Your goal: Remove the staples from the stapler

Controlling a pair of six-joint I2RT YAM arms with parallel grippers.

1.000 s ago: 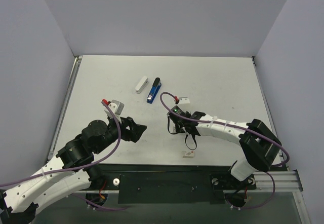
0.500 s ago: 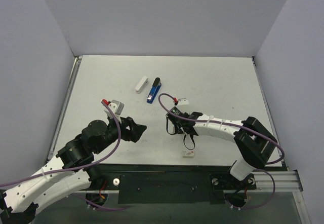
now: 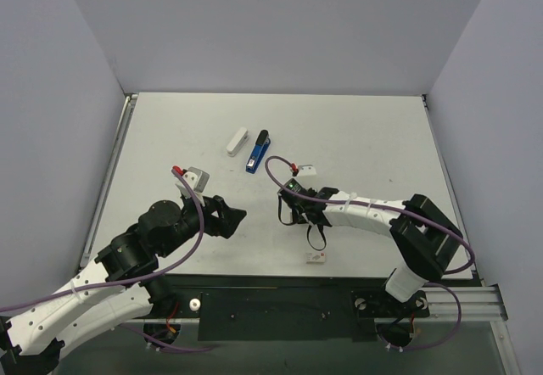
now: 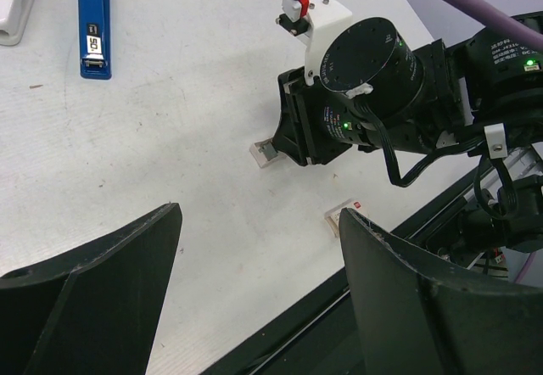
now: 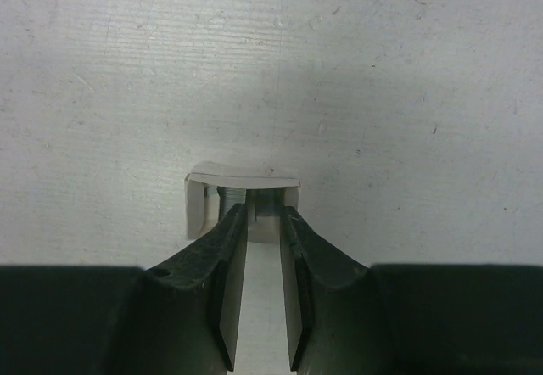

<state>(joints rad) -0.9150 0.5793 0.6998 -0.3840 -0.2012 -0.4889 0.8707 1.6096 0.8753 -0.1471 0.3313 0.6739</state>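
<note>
Silvery staples (image 5: 229,195) were seen as a small grey bit lodged inside a little white open-fronted tray (image 5: 242,173). The tray lay flat on the pale tabletop (image 3: 170,137), slightly right of its middle and nearer the near edge than the far one. The right gripper (image 5: 265,212) was positioned low at the surface there. Its black fingers (image 5: 227,273) were drawn close, with only a narrow slit between them, and their tips were pushed into the tray's open side. Whether the staples were actually pinched could not be told, since the tips hid the point of contact.

The left gripper (image 3: 232,221) was held spread wide and empty over the tabletop left of the middle. It was turned toward the right gripper and kept apart from it.

A blue stapler (image 3: 258,152) with a black top was laid shut near the middle of the tabletop, on the far side of both grippers. A white stapler (image 3: 237,142) was placed just beside it on the left, roughly parallel, with a gap between the two. A small pale box (image 3: 316,258) bearing a red mark was found close to the near edge, right of the middle, apart from the tray.
</note>
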